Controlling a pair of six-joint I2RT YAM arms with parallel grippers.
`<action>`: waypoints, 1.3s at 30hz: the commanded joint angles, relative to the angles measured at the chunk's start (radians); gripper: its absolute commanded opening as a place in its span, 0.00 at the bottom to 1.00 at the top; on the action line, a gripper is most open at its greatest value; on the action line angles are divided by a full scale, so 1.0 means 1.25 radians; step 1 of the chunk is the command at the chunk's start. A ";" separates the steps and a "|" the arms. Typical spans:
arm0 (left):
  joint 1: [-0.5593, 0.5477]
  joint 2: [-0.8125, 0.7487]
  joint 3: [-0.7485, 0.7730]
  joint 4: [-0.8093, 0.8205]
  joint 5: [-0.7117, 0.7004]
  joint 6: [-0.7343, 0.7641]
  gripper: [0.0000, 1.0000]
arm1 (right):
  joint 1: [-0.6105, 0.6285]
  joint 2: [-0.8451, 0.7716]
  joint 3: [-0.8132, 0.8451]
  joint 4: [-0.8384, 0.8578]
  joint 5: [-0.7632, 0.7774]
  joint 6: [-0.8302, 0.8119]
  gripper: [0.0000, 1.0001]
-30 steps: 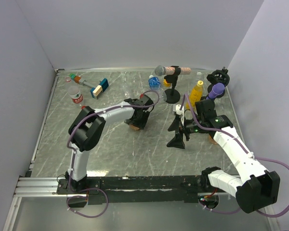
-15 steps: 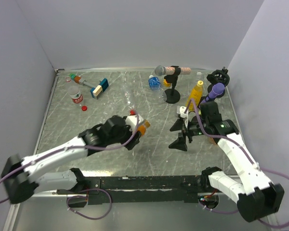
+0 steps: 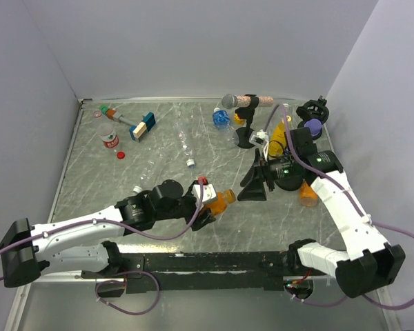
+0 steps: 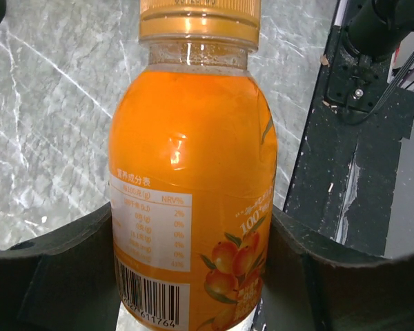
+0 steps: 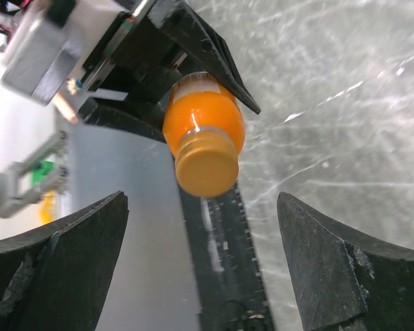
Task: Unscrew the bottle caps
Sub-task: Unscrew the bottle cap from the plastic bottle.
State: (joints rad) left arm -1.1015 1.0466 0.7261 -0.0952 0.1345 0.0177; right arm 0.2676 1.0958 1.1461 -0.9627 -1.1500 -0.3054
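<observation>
My left gripper (image 3: 208,205) is shut on the body of a squat orange bottle (image 3: 219,201), held above the near middle of the table with its orange cap (image 3: 230,195) pointing right. In the left wrist view the bottle (image 4: 193,172) fills the space between both fingers, cap (image 4: 200,17) at the top. My right gripper (image 3: 252,181) is open and faces that cap from the right, a short gap away. In the right wrist view the cap (image 5: 205,169) sits ahead of the wide jaws (image 5: 203,255), touching neither finger.
A yellow bottle (image 3: 281,134) and a second orange bottle (image 3: 308,194) stand by the right arm. A blue-labelled bottle (image 3: 222,118) and a microphone on its stand (image 3: 229,101) are at the back. A red-labelled bottle (image 3: 109,138), a red cap (image 3: 121,154), a white cap (image 3: 190,163) and a blue-and-tan block (image 3: 143,127) lie left.
The left arm has swung from mid-table toward the near edge, carrying the orange bottle and turning its cap to the right. The right gripper has turned to face the cap.
</observation>
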 commanded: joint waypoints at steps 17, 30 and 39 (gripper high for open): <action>-0.009 0.054 0.038 0.129 0.027 0.010 0.22 | 0.066 0.070 0.000 0.014 0.009 0.117 0.71; -0.007 0.045 0.012 0.147 0.070 -0.003 0.24 | 0.071 0.087 0.010 -0.013 0.003 0.047 0.24; 0.121 0.021 -0.036 0.160 0.410 -0.064 0.21 | 0.219 0.050 0.044 -0.160 0.112 -0.425 0.08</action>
State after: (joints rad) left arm -1.0260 1.1152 0.6971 0.0162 0.3790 0.0097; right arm 0.4297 1.2148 1.1648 -1.0943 -1.0573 -0.4561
